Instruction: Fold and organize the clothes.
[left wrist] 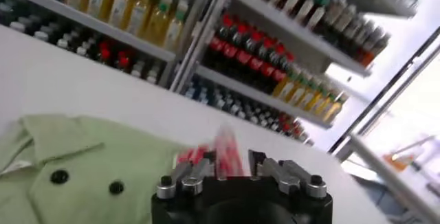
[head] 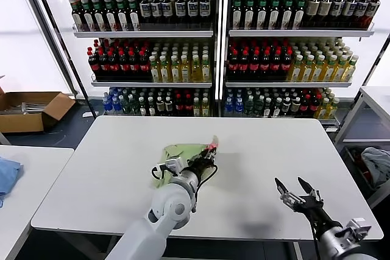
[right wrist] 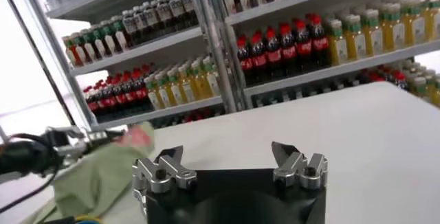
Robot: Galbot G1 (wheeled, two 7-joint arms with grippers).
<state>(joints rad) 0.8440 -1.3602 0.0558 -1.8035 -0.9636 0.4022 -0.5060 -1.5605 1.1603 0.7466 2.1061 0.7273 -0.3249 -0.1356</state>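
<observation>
Folding is under way: left gripper point(head: 211, 148) lets go of an edge of the green shirt point(head: 180, 153) at table point(head: 103, 168) centre, right gripper point(head: 295, 189) idles spread nearby; next, move the left gripper away.

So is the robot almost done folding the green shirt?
Partly. The green shirt already lies flat on the white table, partly folded. Right now the left claw is at its edge, letting go of a red-and-white printed bit of it. The right claw waits open, away from the shirt. Tidy folding looks left to do.
</observation>
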